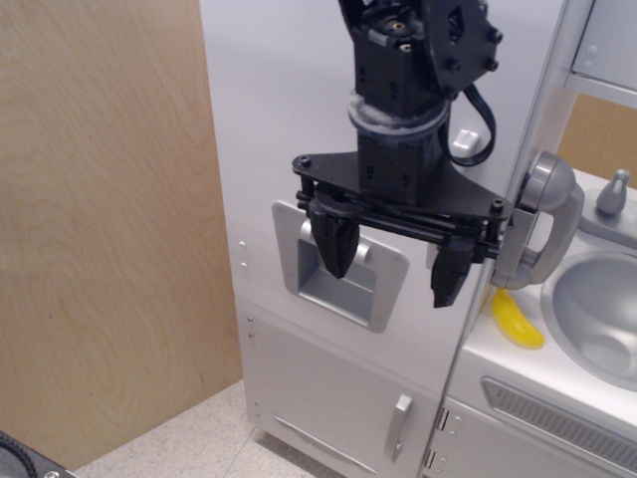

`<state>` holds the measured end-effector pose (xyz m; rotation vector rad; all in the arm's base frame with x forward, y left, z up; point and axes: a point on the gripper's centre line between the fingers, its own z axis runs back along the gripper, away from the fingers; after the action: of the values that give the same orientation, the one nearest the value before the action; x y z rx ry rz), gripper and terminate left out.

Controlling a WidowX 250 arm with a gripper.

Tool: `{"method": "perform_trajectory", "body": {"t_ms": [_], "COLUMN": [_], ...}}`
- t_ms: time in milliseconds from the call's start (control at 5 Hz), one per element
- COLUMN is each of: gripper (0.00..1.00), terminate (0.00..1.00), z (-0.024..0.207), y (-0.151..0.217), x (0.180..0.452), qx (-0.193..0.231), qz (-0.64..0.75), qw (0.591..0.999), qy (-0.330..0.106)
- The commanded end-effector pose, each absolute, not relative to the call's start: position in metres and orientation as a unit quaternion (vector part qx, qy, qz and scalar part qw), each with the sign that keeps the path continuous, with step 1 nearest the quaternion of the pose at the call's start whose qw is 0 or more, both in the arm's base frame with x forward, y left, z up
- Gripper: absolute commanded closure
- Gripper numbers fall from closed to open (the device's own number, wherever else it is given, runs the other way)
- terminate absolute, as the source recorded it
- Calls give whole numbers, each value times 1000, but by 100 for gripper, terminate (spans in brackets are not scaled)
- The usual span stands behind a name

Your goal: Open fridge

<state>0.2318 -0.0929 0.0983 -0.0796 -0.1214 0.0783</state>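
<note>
The tall white toy fridge [289, 129] fills the middle of the view. Its large door carries a grey recessed dispenser panel [343, 289] and a whitish handle [542, 224] near its right edge. My black gripper [396, 267] hangs in front of the door, fingers pointing down and spread wide, holding nothing. Its left finger [336, 247] overlaps the dispenser panel. Its right finger [451, 274] sits in front of the handle's lower end. The door looks closed.
A smaller lower door with a small handle [399, 426] sits below. To the right is a low sink cabinet with a vent grille [557, 418], a grey basin [597, 314], a tap [612, 191] and a yellow banana [518, 321]. A wooden panel [100, 219] stands left.
</note>
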Motion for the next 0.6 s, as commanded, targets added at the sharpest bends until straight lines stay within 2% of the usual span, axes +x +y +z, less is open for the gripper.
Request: {"method": "perform_trajectory", "body": {"t_ms": [0,400], "gripper": [0,0], "terminate": [0,0], "z": [98,85], "y": [-93,-86], "x": [232,296], "qx": [-40,-31], "qz": [39,1], "qw": [997,994], "qy": [-61,-107]}}
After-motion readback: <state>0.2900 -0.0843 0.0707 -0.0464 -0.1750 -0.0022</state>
